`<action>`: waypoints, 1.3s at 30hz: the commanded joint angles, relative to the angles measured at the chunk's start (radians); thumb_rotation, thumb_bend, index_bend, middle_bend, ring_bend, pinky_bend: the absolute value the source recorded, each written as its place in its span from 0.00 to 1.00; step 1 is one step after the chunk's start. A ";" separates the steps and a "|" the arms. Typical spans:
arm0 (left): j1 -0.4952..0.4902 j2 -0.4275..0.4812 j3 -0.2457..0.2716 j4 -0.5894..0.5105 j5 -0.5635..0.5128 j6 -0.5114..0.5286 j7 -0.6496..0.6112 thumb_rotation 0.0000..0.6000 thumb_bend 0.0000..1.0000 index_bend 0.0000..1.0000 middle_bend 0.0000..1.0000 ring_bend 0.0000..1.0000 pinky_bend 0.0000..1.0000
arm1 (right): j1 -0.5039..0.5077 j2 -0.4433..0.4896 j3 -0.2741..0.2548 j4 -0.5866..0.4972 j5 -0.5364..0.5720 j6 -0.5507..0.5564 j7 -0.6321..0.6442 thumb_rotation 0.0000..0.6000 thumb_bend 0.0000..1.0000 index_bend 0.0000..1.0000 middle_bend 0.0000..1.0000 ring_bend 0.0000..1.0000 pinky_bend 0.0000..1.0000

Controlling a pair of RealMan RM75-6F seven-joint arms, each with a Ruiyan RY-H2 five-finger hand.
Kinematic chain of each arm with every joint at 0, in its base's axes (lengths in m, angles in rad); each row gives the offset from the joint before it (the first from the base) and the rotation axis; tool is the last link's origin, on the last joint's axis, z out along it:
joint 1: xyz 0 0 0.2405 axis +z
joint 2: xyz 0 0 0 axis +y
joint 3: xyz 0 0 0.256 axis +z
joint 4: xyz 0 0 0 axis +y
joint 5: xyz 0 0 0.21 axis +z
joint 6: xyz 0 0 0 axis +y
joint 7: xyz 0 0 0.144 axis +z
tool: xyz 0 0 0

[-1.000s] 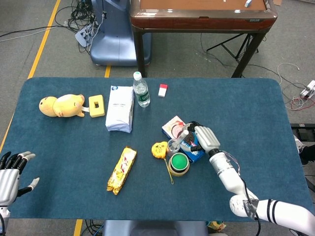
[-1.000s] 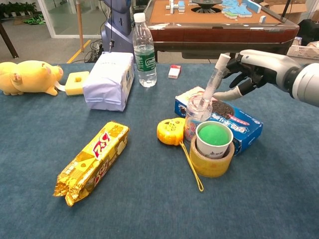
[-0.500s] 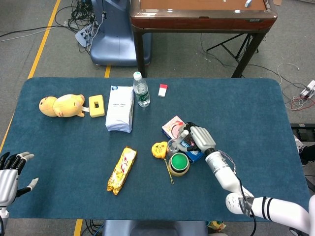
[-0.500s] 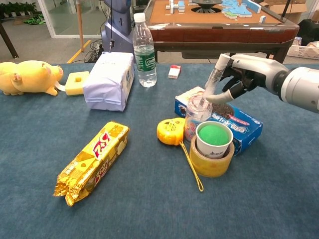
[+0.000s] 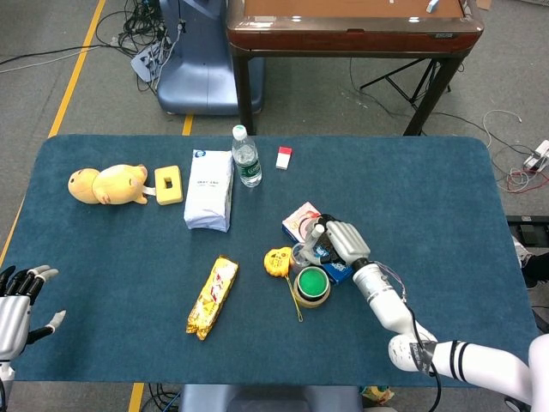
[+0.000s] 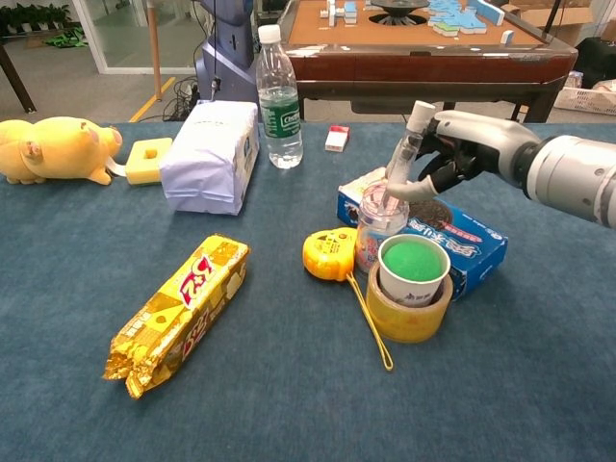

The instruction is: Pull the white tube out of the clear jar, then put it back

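Note:
The clear jar [image 6: 379, 228] [image 5: 301, 254] stands mid-table in front of a blue box. The white tube [image 6: 405, 152] [image 5: 316, 235] sticks out of it, leaning up and to the right. My right hand [image 6: 464, 151] [image 5: 340, 242] comes in from the right. Its thumb lies against the tube's lower side and its fingers curl round the upper part, so it grips the tube. The tube's lower end is still inside the jar. My left hand [image 5: 19, 299] hovers at the table's near left corner, fingers spread and holding nothing; only the head view shows it.
Touching the jar's front are a green-filled cup [image 6: 413, 269] inside a tape roll [image 6: 408, 313] and a yellow tape measure [image 6: 328, 253]. A blue biscuit box [image 6: 460, 241] lies behind. Further left are a yellow snack pack [image 6: 180, 313], white bag [image 6: 211, 154], water bottle [image 6: 279, 98] and plush toy [image 6: 56, 149].
My right hand has moved left onto the tube and closed its thumb and fingers round it, tipping the tube slightly more upright. The left hand has barely shifted.

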State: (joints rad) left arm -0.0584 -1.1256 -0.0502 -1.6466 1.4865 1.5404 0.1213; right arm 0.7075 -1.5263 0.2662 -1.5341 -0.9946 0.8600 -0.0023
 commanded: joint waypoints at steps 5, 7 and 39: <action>-0.002 -0.002 -0.001 0.002 -0.001 -0.004 0.001 1.00 0.24 0.25 0.21 0.16 0.05 | -0.008 -0.017 0.004 0.020 -0.034 0.016 0.048 1.00 0.47 0.58 0.36 0.20 0.21; -0.003 -0.002 -0.002 0.002 -0.001 -0.005 0.001 1.00 0.24 0.25 0.21 0.16 0.05 | -0.013 -0.021 0.008 0.025 -0.060 0.026 0.079 1.00 0.50 0.59 0.37 0.21 0.22; -0.026 -0.013 -0.007 -0.007 0.010 -0.028 0.016 1.00 0.24 0.25 0.21 0.16 0.05 | -0.180 0.268 0.012 -0.135 -0.179 0.310 -0.032 1.00 0.54 0.64 0.47 0.37 0.24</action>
State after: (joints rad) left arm -0.0844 -1.1390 -0.0572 -1.6539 1.4960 1.5120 0.1375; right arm 0.5360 -1.2508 0.3060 -1.7178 -1.1725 1.1090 0.0992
